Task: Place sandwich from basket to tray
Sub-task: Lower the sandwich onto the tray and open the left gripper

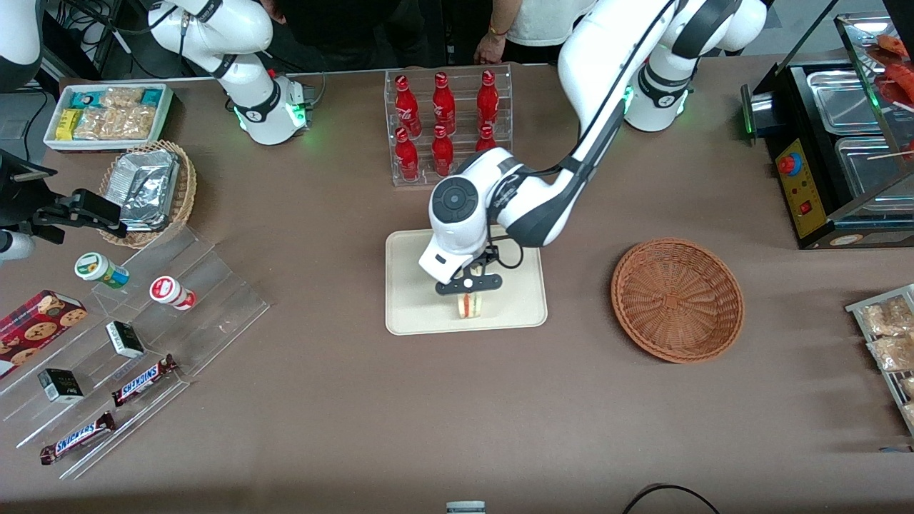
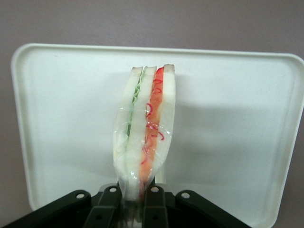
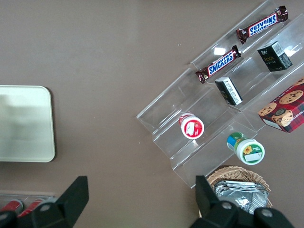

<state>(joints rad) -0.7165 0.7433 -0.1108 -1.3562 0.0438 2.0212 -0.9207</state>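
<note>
The gripper (image 2: 134, 202) is pinching the plastic-wrapped wedge sandwich (image 2: 145, 142) over the smooth cream tray (image 2: 237, 95); woven basket (image 1: 677, 298) sitting nearby.

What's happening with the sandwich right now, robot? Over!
Gripper shut on sandwich, over the tray. Basket empty, toward working arm's end. Nothing in the way on the tray.

Left arm bent low; tool (image 1: 468, 293) clamped, downward.
</note>
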